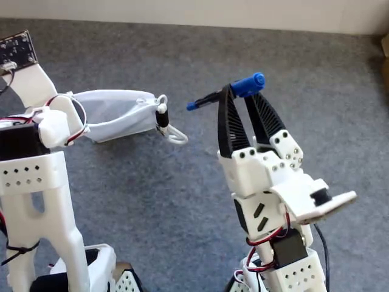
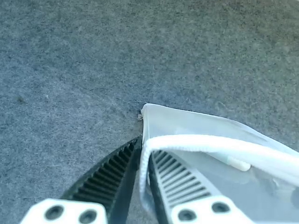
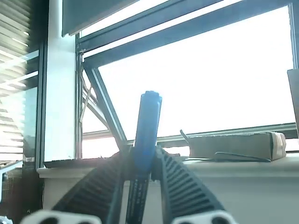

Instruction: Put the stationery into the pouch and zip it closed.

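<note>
Pouch, white and translucent, is hanging just above the grey mat in the high view. The left arm is holding one end, so the zipper pull end is facing the blue pen. Near that end, the right gripper is clamping the pen, tip aimed at the pouch, probably for insertion.

From the left wrist, the left gripper is pinching the pouch's edge seam, steadying it.

From the right wrist, the pen's capped end is sticking out past the fingers squeezing its barrel.

The right hand clamps a blue pen between ribbed fingers; far behind, a window and a flat box on its sill.
</note>
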You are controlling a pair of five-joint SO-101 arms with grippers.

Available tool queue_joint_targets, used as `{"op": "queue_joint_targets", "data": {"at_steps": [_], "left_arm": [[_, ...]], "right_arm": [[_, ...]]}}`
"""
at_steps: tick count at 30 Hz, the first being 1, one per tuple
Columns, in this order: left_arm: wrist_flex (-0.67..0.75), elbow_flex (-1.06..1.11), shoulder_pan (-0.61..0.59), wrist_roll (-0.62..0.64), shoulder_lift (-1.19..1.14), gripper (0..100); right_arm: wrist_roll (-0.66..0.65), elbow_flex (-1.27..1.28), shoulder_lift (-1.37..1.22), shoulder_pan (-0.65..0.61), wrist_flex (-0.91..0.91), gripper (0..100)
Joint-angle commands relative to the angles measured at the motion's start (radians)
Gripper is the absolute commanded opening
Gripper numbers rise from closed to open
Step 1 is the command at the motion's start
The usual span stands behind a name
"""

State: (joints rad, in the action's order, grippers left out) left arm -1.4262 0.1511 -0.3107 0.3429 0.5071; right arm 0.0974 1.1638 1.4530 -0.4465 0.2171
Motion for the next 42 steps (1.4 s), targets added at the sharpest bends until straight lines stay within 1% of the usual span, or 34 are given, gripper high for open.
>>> {"op": "queue_joint_targets", "data": {"at_steps": [1,6,14,20,28,42], "left_arm": [[0.052,0.025,-0.016,-0.009,0.001,1],[0.051,0.024,-0.016,-0.008,0.001,1],[0.049,0.025,0.001,-0.008,0.001,1],[0.049,0.025,0.001,-0.008,0.001,1],[0.049,0.027,0.001,-0.008,0.001,1],[0.049,0.027,-0.001,-0.008,0.001,1]], "right_arm": [[0.002,-0.110,0.016,-0.012,0.039,0.5],[0.003,-0.223,-0.054,-0.031,0.044,0.5],[0.000,-0.461,-0.360,-0.147,0.045,0.5],[0.000,-0.564,-0.570,-0.225,0.045,0.5],[0.000,-0.576,-0.740,-0.318,0.045,0.5],[-0.002,-0.568,-0.911,-0.326,0.045,0.5]]}}
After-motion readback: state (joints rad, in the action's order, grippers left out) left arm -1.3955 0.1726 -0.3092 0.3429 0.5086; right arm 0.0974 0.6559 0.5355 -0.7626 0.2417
